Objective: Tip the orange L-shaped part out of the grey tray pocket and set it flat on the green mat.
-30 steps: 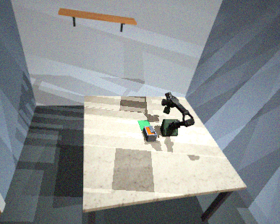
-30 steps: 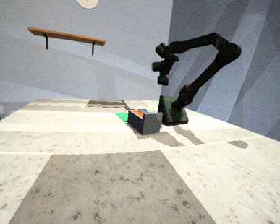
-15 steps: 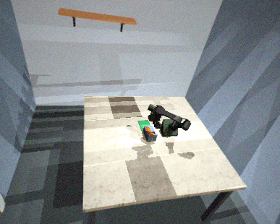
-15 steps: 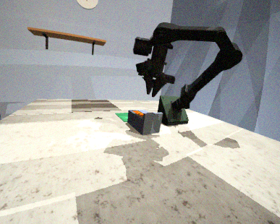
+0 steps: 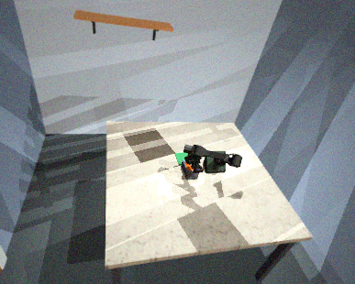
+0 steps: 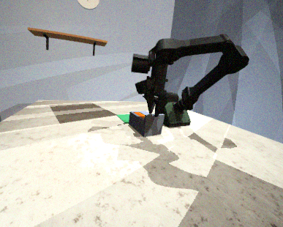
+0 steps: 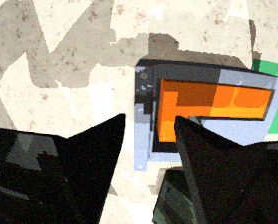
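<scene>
Hovering half-closed and empty, fingers above orange part [image 7: 210, 106], flush in tray [image 7: 190, 72].

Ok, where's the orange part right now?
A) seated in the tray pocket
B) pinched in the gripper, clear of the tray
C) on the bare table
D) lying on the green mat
A: the wrist view shows the orange part lying inside the grey tray, with the gripper holding nothing.
</scene>
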{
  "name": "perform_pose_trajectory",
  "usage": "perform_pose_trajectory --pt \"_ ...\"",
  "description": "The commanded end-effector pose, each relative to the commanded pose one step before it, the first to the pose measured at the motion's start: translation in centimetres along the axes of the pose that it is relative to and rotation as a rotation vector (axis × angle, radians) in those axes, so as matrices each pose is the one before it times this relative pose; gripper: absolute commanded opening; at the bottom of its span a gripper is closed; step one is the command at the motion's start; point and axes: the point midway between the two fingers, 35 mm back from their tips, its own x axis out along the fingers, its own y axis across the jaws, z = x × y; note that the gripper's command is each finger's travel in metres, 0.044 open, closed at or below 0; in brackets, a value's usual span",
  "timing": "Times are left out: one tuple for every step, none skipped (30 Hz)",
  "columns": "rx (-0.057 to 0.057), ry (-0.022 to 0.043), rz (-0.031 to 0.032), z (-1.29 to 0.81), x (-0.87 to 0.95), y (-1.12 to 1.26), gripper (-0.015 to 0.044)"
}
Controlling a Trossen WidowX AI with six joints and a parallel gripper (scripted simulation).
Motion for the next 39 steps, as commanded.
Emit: perform_pose_trajectory --pt "0.0008 -0.00698 0.00677 -0.241 1.457 0.209 0.0180" --pt "0.0000 0.00000 0.00000 0.000 0.000 0.000 0.0180" --pt "0.0000 -0.00001 -0.00004 0.002 0.028 -0.001 0.0180" --pt "0.0000 -0.00002 -0.00008 0.004 0.053 -0.002 0.0180" --pt "0.0000 -0.00002 -0.00012 0.005 0.080 -0.003 0.0180" --pt "0.0000 -0.00003 -0.00015 0.006 0.107 -0.004 0.0180" --pt "0.0000 -0.00004 -0.00017 0.007 0.134 -0.005 0.0180" --pt "0.0000 -0.00005 -0.00017 0.008 0.157 -0.005 0.0180" --pt "0.0000 -0.00005 -0.00015 0.007 0.166 -0.004 0.0180" --pt "0.0000 -0.00005 -0.00011 0.006 0.167 -0.003 0.0180" --pt "0.0000 -0.00005 -0.00008 0.005 0.167 -0.002 0.0180" --pt "0.0000 -0.00005 -0.00005 0.004 0.166 -0.001 0.0180" --pt "0.0000 -0.00005 -0.00002 0.003 0.166 0.000 0.0180" --pt "0.0000 -0.00004 0.00002 0.002 0.166 0.001 0.0180" --pt "0.0000 -0.00004 0.00005 0.001 0.166 0.001 0.0180" --pt "0.0000 -0.00004 0.00008 0.000 0.165 0.002 0.0180" --pt "0.0000 -0.00003 0.00012 -0.001 0.165 0.003 0.0180" --pt "0.0000 -0.00003 0.00015 -0.002 0.165 0.004 0.0180" --pt "0.0000 -0.00003 0.00018 -0.004 0.164 0.005 0.0180" --pt "0.0000 -0.00002 0.00021 -0.005 0.164 0.006 0.0180" --pt "0.0000 -0.00002 0.00025 -0.006 0.164 0.007 0.0180" --pt "0.0000 -0.00001 0.00028 -0.007 0.163 0.008 0.0180" --pt "0.0000 -0.00001 0.00031 -0.008 0.163 0.008 0.0180" --pt "0.0000 0.00000 0.00034 -0.009 0.163 0.009 0.0180" --pt "0.0000 0.00001 0.00038 -0.010 0.162 0.010 0.0180" --pt "0.0000 0.00001 0.00033 -0.009 0.132 0.009 0.0180" --pt "0.0000 0.00001 0.00021 -0.006 0.079 0.005 0.0180" --pt "0.0000 0.00000 0.00007 -0.002 0.026 0.002 0.0180" --pt "0.0000 0.00000 0.00000 0.000 0.000 0.000 0.0180" --pt "0.0000 0.00000 0.00000 0.000 0.000 0.000 0.0180" --pt "0.0000 0.00000 0.00000 0.000 0.000 0.000 0.0180" --pt "-0.0049 -0.00068 0.00048 0.133 -0.146 0.084 0.0180" --pt "0.0000 0.00000 0.00000 0.000 0.000 0.000 0.0180" --pt "0.0000 0.00000 0.00000 0.000 0.000 0.000 0.0180" --pt "0.0000 0.00000 0.00000 0.000 0.000 0.000 0.0180" --pt "0.0000 0.00000 0.00000 0.000 0.000 0.000 0.0180" --pt "0.0000 0.00000 0.00000 0.000 0.000 0.000 0.0180" --pt "0.0003 0.00005 -0.00004 -0.004 -0.067 0.061 0.0180" --pt "0.0005 0.00008 -0.00007 -0.007 -0.112 0.102 0.0180"
